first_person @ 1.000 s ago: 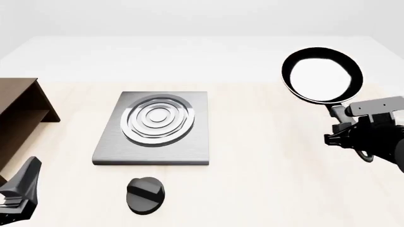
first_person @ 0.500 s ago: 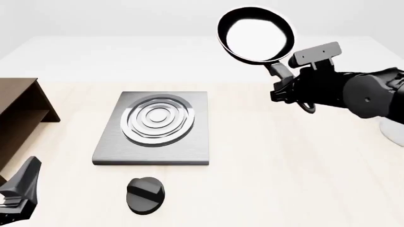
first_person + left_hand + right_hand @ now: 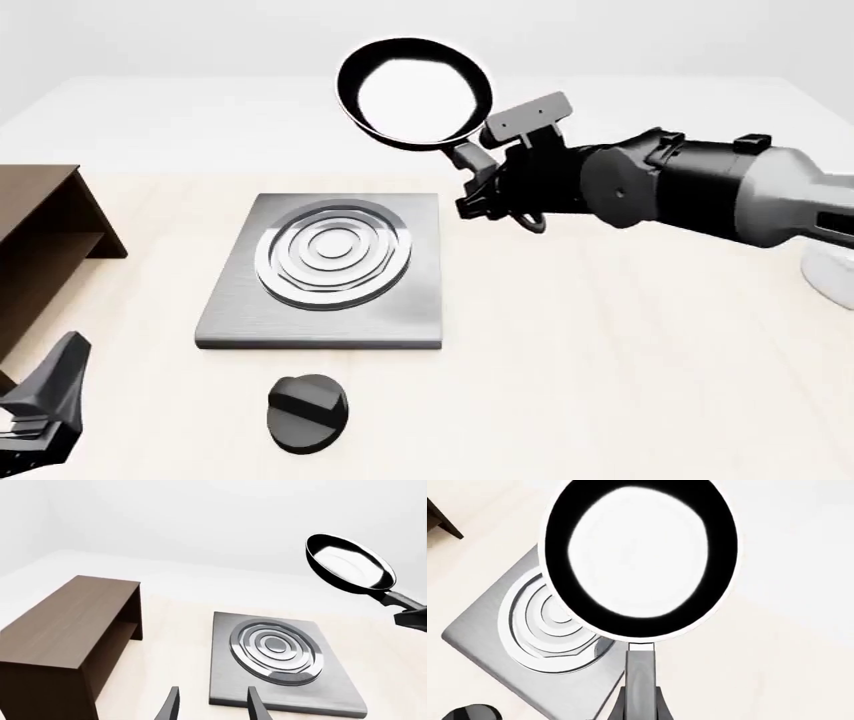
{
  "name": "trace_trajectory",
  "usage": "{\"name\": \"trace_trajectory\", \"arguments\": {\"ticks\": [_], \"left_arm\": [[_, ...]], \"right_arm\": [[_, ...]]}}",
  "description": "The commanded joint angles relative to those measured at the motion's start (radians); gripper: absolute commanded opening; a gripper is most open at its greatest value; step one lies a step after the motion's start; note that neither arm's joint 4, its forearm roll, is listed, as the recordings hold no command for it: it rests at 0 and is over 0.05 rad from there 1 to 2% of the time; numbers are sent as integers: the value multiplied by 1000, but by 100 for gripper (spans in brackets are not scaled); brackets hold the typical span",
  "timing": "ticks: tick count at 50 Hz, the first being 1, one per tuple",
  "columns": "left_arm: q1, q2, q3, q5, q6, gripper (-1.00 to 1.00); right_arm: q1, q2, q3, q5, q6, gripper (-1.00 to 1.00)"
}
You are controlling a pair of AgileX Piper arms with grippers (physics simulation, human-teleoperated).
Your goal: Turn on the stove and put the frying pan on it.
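Note:
The stove (image 3: 407, 312) is a grey slab with silver rings, left of the table's centre; its black knob (image 3: 308, 412) lies apart, in front of it. My right gripper (image 3: 489, 188) is shut on the handle of the frying pan (image 3: 414, 95) and holds it in the air, above and behind the stove's back right corner. In the right wrist view the frying pan (image 3: 640, 555) hangs over the stove (image 3: 480, 627). My left gripper (image 3: 40, 400) is open and empty at the front left. In the left wrist view the left gripper (image 3: 212, 707) points at the stove (image 3: 223, 680).
A brown wooden shelf (image 3: 40, 235) stands at the left edge, beside the left gripper. A white cup (image 3: 830, 275) shows partly at the right edge, behind the right arm.
My right arm has carried the frying pan up and to the left, from the right side of the table to above the stove's back right corner. The left arm has not moved.

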Motion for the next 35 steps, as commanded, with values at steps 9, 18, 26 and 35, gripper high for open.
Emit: {"name": "trace_trajectory", "arguments": {"ticks": [9,18,26,35], "left_arm": [[-1,-3,-1,5,-12,100],[-1,-1,1,0,-17,100],[-1,-3,-1,4,-19,100],[-2,-4,-2,8,-20,100]], "right_arm": [[118,116,-50,-53,15,-100],[159,153,-50,-70,17,-100],[175,190,-27,-103,18,-100],[192,241,26,-157,21,-100]]}}
